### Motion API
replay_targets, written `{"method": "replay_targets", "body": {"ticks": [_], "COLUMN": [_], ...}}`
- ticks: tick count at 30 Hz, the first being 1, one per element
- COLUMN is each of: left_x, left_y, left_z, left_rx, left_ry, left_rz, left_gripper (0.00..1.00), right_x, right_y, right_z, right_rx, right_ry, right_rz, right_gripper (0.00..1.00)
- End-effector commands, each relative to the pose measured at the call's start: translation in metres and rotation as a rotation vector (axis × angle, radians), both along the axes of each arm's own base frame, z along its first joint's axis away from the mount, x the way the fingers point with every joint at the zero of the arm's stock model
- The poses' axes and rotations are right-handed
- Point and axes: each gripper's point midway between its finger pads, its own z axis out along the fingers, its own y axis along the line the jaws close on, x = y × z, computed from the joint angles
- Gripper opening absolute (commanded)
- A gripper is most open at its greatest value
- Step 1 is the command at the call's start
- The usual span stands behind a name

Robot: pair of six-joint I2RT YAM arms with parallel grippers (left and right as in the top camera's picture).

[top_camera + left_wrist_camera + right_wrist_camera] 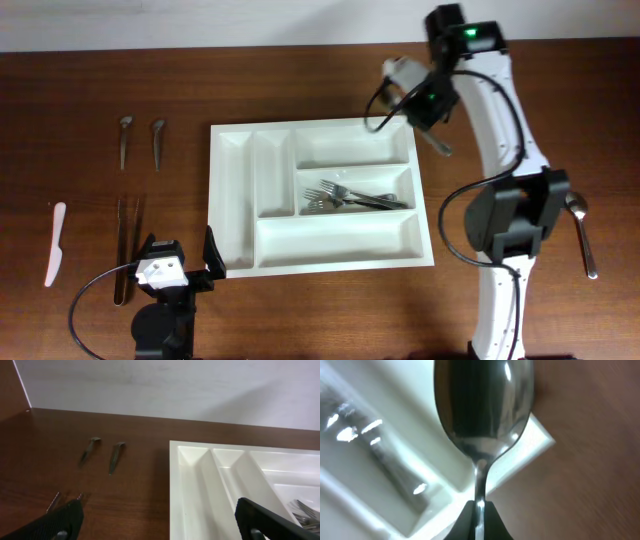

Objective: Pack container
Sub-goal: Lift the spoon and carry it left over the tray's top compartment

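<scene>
My right gripper (479, 522), pinched shut on a spoon (482, 410) by its handle, hangs at the far right corner of the container (228, 200), whose crosswise compartments lie to its left; my left gripper (165, 527) stands wide open, empty.

The container (340, 242) was a big white plastic cutlery tray, lying flat and open side up in the middle of the frame, turned just slightly off square. Two narrow compartments ran top to bottom along its left. Three wide ones were stacked on its right. The middle wide one held forks (350, 198), perhaps three, lying tangled together.
</scene>
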Motion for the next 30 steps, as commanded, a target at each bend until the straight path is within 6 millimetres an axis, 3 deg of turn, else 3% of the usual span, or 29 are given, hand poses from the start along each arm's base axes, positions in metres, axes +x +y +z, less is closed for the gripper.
{"method": "replay_targets", "body": {"ticks": [1,12,18,25,30], "left_x": [0.0,0.0,0.0,0.0,0.0], "left_y": [-0.003,-0.003,-0.003,-0.003,-0.003], "left_z": [-0.001,-0.001,-0.001,-0.001,-0.001], "left_rx": [-0.003,-0.003,-0.004,-0.004,-0.004], "left_ry": [0.0,0.0,-0.001,-0.001,-0.001], "left_rz": [-0.014,-0.014,-0.014,-0.014,-0.014], "left_gripper": [0.99,0.99,0.99,0.99,0.99], "right_x": [-0.008,-0.03,-0.033,-0.012,-0.01], "right_y": [0.028,0.082,0.088,0.093,0.094], "right_z": [0.006,0.007,0.008,-0.005,-0.013], "right_rx": [0.018,0.081,0.115,0.111,0.112], "right_ry": [-0.022,-0.041,-0.066,-0.147,-0.144], "right_rz": [0.192,0.493,0.616,0.627,0.627], "right_gripper": [0.04,0.04,0.04,0.04,0.04]}}
